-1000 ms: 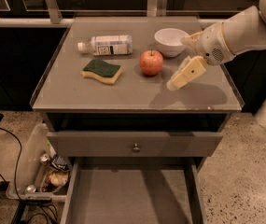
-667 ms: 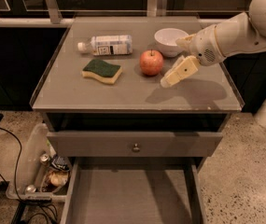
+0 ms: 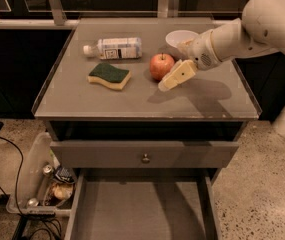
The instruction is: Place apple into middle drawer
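Observation:
The red apple [image 3: 161, 65] sits on the grey cabinet top [image 3: 107, 101], just in front of a white bowl [image 3: 180, 37]. My gripper [image 3: 176, 76] hangs low over the top, right beside the apple on its right side, at about the apple's height. The arm reaches in from the right. The middle drawer [image 3: 142, 209] stands pulled out at the bottom of the view, and its flat grey floor is bare. It lies below and in front of the apple.
A green and yellow sponge [image 3: 109, 75] and a plastic bottle [image 3: 114, 48] lying on its side are left of the apple. A grey drawer front with a round knob [image 3: 145, 158] is above the open drawer. A bin of cans [image 3: 47, 184] stands on the floor at the left.
My gripper has moved left and slightly down toward the apple and is now right beside it. The apple, sponge, bottle and bowl have not moved.

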### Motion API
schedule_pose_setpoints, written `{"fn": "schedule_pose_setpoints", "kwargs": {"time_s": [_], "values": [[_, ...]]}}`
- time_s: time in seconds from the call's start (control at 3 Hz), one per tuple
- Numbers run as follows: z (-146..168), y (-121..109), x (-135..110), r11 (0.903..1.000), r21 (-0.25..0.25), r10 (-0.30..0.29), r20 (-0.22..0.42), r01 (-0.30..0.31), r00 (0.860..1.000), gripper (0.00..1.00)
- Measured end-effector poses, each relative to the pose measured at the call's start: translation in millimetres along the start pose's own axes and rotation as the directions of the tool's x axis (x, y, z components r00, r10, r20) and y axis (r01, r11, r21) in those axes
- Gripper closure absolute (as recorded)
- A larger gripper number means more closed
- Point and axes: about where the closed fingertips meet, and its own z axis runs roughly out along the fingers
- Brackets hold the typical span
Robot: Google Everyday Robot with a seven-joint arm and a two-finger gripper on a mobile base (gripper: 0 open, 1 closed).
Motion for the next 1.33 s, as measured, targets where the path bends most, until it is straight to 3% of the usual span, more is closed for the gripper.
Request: {"fn": "schedule_pose_setpoints", "kwargs": {"time_s": [0.67, 1.33], "values": [[31, -10, 7, 0.9954, 0.095, 0.002, -0.095, 0.007, 0.996, 0.0], [41, -15, 13, 0.9943, 0.105, 0.031, -0.124, -0.018, 0.992, 0.41]]}}
